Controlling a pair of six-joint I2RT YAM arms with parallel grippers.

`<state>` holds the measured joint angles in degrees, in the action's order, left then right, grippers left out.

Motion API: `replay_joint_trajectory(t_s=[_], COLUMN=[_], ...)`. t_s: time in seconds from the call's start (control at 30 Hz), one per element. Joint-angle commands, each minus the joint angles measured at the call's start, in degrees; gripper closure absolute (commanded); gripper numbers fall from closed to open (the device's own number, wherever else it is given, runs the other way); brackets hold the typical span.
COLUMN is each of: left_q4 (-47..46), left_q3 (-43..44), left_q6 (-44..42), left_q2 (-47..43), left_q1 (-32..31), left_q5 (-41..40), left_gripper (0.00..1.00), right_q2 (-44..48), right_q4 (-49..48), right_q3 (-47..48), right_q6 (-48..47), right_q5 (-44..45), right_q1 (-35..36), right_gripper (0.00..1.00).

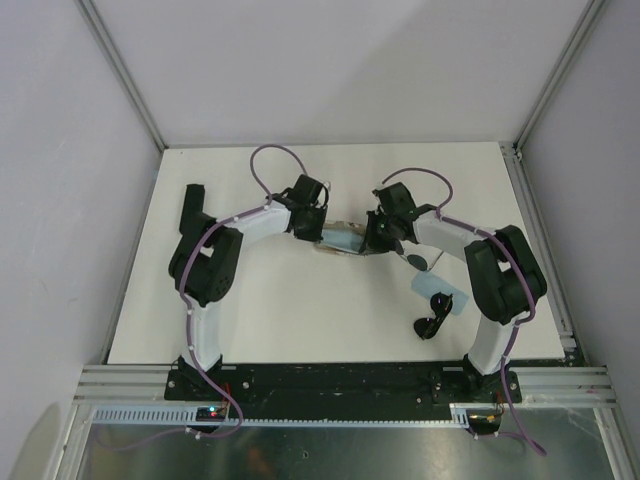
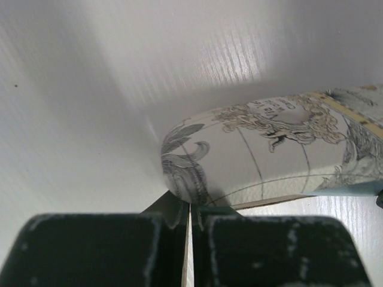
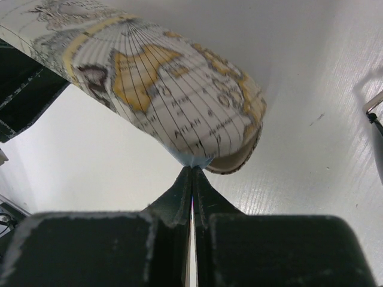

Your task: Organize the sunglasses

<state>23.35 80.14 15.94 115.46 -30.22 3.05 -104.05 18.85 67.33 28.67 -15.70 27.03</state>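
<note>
One pair of sunglasses (image 1: 432,322) with a chunky black frame lies at the near right of the white table (image 1: 300,310). A dark rounded lens (image 1: 418,262) peeks out beside the right arm, and a thin wire piece (image 3: 374,115) shows at the right wrist view's edge. Between both arms lies the beige patterned case (image 1: 340,246). My left gripper (image 2: 190,208) is shut, its tips against the case's rounded end (image 2: 185,173). My right gripper (image 3: 192,169) is shut, pinching the light-blue edge of the case (image 3: 179,101) at its other end.
A light-blue cloth (image 1: 447,291) lies by the black sunglasses, close to the right arm's elbow. Metal frame rails (image 1: 300,382) run along the table's near edge, and grey walls close in the sides and back.
</note>
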Motion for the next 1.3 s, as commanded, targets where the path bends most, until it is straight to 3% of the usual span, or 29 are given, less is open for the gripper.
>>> replay_joint_trajectory(t_s=[0.0,1.27], left_q4=[-1.66,-2.84], left_q3=[-1.32,-2.41], left_q6=[-0.92,-1.85], left_q2=[-4.08,-4.97], left_q1=[-0.42,-1.52], left_q5=[-1.87,-1.86], left_gripper=[1.0,1.0], right_q2=[0.21,-0.59], right_q4=[-1.16,-5.57], right_q3=[-0.34,0.6], right_q6=[-0.68,-2.7], right_q5=[1.74,7.73], right_q1=[0.22,-0.98], right_gripper=[1.0,0.97])
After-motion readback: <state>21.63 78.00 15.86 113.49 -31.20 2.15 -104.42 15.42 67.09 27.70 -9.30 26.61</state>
